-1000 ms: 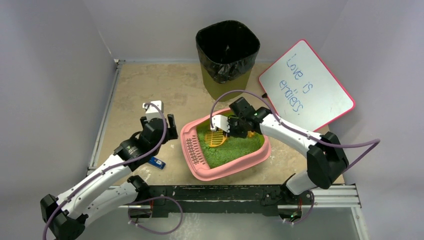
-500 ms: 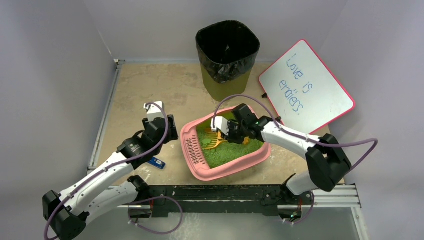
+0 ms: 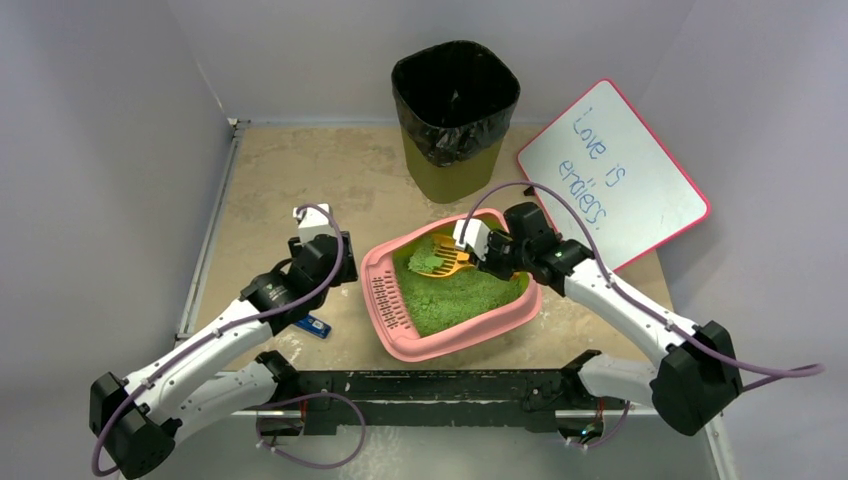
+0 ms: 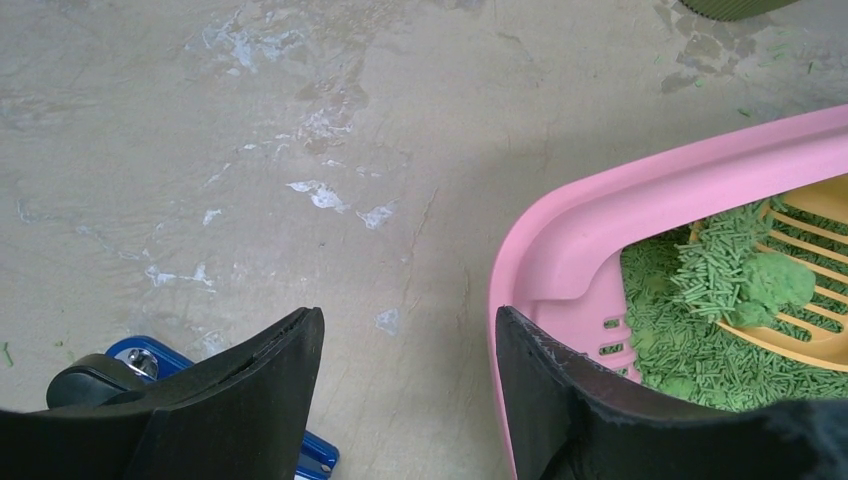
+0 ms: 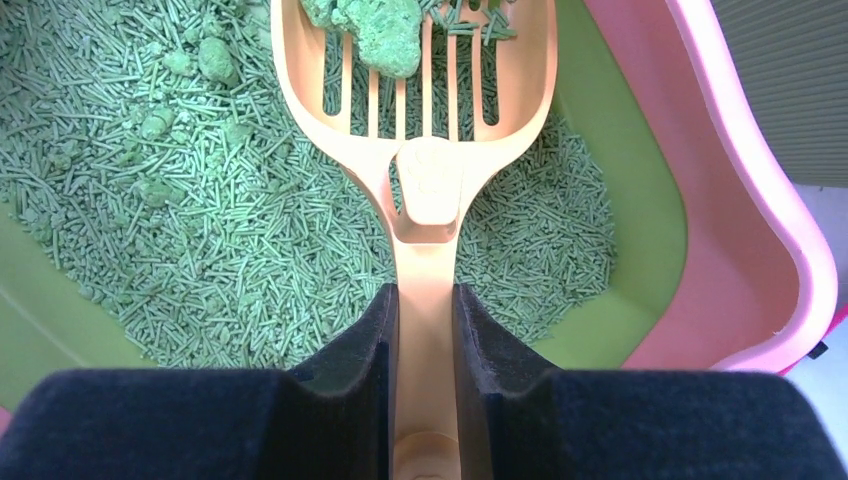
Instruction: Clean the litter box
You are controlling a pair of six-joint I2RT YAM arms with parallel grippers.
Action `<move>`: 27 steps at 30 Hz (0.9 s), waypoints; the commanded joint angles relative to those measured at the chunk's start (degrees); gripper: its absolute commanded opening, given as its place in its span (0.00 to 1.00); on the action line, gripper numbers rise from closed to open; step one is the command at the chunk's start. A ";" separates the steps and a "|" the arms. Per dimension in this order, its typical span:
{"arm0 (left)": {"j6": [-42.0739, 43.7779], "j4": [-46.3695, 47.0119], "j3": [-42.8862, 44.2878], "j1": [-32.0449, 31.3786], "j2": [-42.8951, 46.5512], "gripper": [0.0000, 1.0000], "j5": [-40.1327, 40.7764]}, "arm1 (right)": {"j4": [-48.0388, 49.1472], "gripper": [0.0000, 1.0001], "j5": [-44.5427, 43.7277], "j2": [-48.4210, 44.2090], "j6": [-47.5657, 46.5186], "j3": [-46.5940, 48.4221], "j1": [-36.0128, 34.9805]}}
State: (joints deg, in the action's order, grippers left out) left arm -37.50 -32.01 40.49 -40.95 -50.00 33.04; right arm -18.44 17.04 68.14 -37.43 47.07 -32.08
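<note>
The pink litter box (image 3: 470, 340) with green litter sits mid-table. My right gripper (image 3: 478, 258) is shut on the handle of an orange slotted scoop (image 3: 447, 262), held over the box's far end. In the right wrist view the fingers (image 5: 425, 295) clamp the scoop handle (image 5: 430, 190), and a green clump (image 5: 385, 25) with loose pellets lies on the blade. My left gripper (image 3: 335, 262) is open beside the box's left corner. In the left wrist view its jaws (image 4: 405, 315) frame bare table, the right finger next to the pink rim (image 4: 600, 210).
An olive bin with a black bag (image 3: 455, 110) stands at the back, behind the box. A pink-framed whiteboard (image 3: 612, 170) leans at the back right. A small blue object (image 3: 315, 325) lies on the table under my left arm. Walls close in left and right.
My right arm drew the scoop up and back toward the box's far end, now loaded with litter. The left gripper narrowed slightly.
</note>
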 commanded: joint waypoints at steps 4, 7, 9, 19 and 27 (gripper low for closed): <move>-0.07 -0.11 2.74 -0.07 -0.20 0.63 0.88 | -0.98 0.00 1.26 -3.72 -4.57 -0.73 0.49; 0.73 -0.47 3.43 -0.05 0.26 0.63 0.58 | -4.96 0.00 1.85 -3.36 -6.25 1.21 0.65; 1.51 0.14 3.38 -0.06 0.57 0.63 -0.38 | -9.28 0.00 3.95 -2.78 -7.85 2.90 0.85; 6.29 0.82 4.09 -0.08 1.90 0.67 -0.31 | -10.35 0.00 7.99 -5.10 -6.59 4.49 0.96; 9.36 0.96 4.28 -0.01 5.20 0.79 0.73 | 0.48 0.00 6.61 -13.81 -2.61 -3.43 0.96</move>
State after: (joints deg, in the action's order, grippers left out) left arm -30.59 -32.69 42.33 -40.95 -47.11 32.49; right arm -24.91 22.59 58.28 -41.95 46.54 -31.42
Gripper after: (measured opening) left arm 0.772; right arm 0.230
